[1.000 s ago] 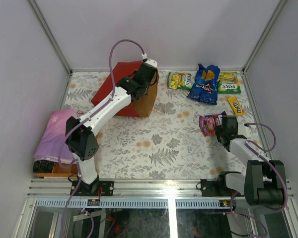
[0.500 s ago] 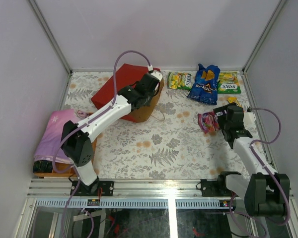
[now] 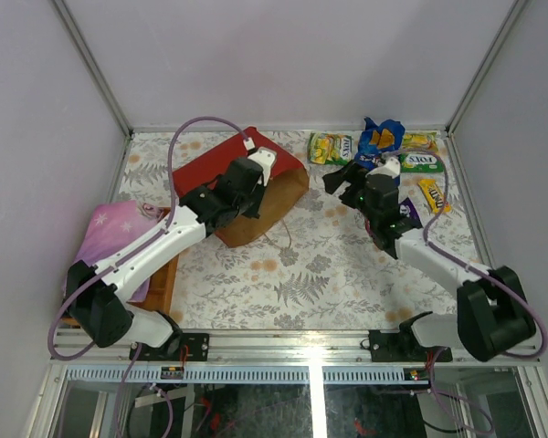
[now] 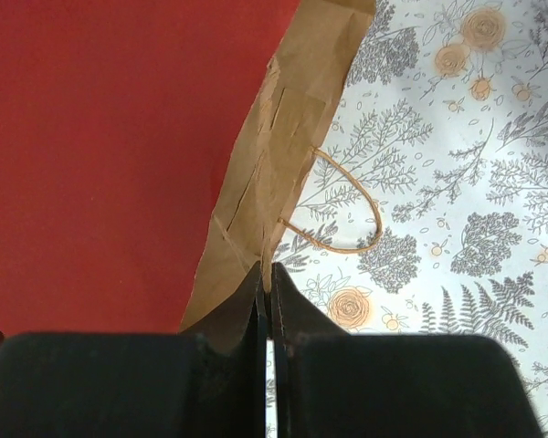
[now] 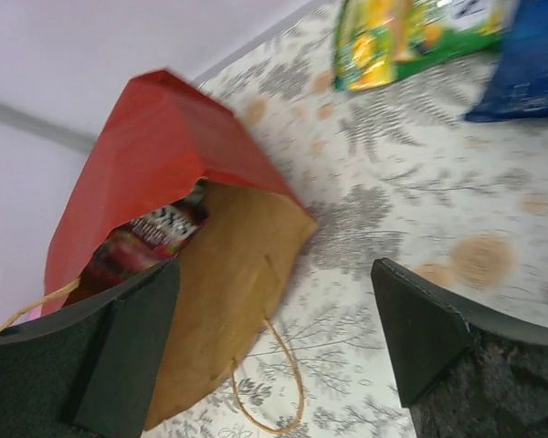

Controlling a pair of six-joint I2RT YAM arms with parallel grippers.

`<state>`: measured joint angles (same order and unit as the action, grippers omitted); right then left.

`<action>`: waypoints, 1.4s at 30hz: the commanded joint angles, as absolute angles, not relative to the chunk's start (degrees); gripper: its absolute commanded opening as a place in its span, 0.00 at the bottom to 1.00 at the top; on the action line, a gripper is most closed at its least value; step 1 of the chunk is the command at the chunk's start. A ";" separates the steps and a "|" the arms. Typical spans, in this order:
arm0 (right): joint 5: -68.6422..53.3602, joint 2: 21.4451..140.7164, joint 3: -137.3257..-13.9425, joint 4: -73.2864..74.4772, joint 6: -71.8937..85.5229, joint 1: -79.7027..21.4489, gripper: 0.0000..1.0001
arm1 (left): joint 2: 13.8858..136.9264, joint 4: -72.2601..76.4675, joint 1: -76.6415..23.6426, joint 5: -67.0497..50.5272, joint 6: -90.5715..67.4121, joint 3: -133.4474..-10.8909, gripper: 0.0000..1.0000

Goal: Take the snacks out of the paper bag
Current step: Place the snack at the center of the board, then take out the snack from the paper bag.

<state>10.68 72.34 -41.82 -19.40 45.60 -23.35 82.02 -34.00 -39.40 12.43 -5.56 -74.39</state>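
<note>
The red paper bag lies tilted on its side, its brown mouth facing right. My left gripper is shut on the bag's upper string handle. My right gripper hangs open just right of the mouth, nothing between its fingers. A red snack packet shows inside the bag. Out on the table lie green-yellow packets, a blue chip bag, a yellow bar and a purple-pink pack, partly under the right arm.
A folded purple cloth rests on a wooden tray at the left edge. Grey walls close in the table on three sides. A metal rail runs along the near edge.
My left gripper has dragged the bag nearer and drawn its mouth wider open. My right gripper has opened and swung left from the purple-pink pack towards the mouth.
</note>
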 commanded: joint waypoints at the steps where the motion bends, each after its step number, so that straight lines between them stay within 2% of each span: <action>1: -1.71 80.85 -46.27 -36.30 45.39 -26.63 0.92 | 79.48 -31.43 -39.73 13.01 -7.97 -70.57 0.00; 5: -5.49 88.65 -49.39 -40.67 51.59 -29.16 0.90 | 78.89 -32.17 -39.01 18.11 -8.46 -70.10 0.00; 10: -11.36 99.91 -50.19 -52.46 61.25 -30.29 0.88 | 81.24 -33.04 -36.05 18.02 -8.79 -71.54 0.00; 18: -11.96 111.96 -54.35 -62.76 68.22 -34.30 0.88 | 82.67 -29.35 -31.98 18.93 -8.98 -74.53 0.00; 26: -11.48 119.95 -67.80 -53.08 62.42 -38.17 0.94 | 81.54 -26.01 -31.66 18.65 -7.83 -74.29 0.00; 31: -8.51 124.80 -76.05 -43.40 66.37 -38.76 1.00 | 79.80 -24.32 -31.27 18.03 -7.87 -72.89 0.00; 42: -1.10 135.01 -93.85 -25.22 66.93 -40.21 0.99 | 77.60 -23.29 -30.17 15.80 -8.70 -71.54 0.00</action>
